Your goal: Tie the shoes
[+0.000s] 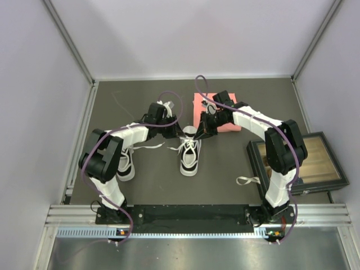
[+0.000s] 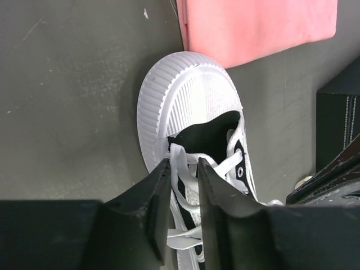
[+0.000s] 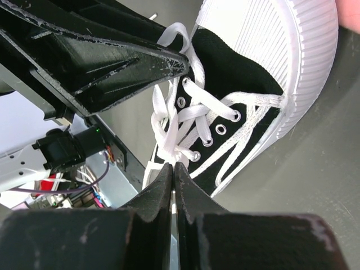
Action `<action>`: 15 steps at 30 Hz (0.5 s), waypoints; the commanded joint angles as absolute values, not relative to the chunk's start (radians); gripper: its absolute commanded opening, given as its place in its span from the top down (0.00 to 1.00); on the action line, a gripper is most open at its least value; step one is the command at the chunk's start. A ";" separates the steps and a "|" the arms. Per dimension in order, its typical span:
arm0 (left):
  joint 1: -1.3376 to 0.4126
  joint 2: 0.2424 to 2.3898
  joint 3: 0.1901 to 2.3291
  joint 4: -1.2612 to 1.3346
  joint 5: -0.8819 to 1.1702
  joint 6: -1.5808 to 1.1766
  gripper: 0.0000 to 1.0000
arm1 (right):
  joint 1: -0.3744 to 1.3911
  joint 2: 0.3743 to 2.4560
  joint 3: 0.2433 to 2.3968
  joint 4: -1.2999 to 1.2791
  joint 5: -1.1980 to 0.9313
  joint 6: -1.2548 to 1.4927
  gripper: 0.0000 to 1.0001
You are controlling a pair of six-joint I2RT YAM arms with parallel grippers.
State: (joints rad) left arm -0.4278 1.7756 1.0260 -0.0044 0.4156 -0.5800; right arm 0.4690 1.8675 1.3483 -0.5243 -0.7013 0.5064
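Observation:
One white sneaker (image 1: 190,157) with black sides lies mid-table, toe pointing away. It also shows in the left wrist view (image 2: 188,101) and the right wrist view (image 3: 264,50). The second sneaker (image 1: 126,164) lies at the left, partly hidden under my left arm. My left gripper (image 1: 179,130) hangs over the centre shoe's tongue, its narrow jaws (image 2: 183,164) closing around a white lace strand (image 2: 179,169). My right gripper (image 1: 199,134) is beside it, over the same shoe, jaws (image 3: 173,166) pinched shut on a lace (image 3: 169,147) near the top eyelets.
A pink cloth (image 1: 202,109) lies just beyond the centre shoe's toe, also in the left wrist view (image 2: 259,28). A dark framed tray (image 1: 318,160) sits at the right edge. A loose white strip (image 1: 246,180) lies by the right arm's base. Walls enclose three sides.

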 commanded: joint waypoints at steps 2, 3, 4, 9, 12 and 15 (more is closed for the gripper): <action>-0.434 1.684 1.026 0.008 0.416 -0.526 0.74 | 0.474 1.822 1.368 -0.537 -0.692 0.482 1.00; -0.434 1.675 1.023 0.008 0.414 -0.512 0.75 | 0.472 1.816 1.364 -0.540 -0.689 0.480 1.00; -0.434 1.660 1.020 0.008 0.414 -0.508 0.76 | 0.471 1.813 1.361 -0.541 -0.684 0.480 1.00; -0.434 1.606 0.996 0.038 0.423 -0.473 0.90 | 0.465 1.795 1.339 -0.551 -0.670 0.469 1.00; -0.433 1.591 0.988 0.052 0.451 -0.462 1.00 | 0.462 1.789 1.325 -0.557 -0.660 0.462 1.00; -0.434 1.582 0.982 0.058 0.454 -0.448 1.00 | 0.460 1.778 1.310 -0.569 -0.641 0.451 1.00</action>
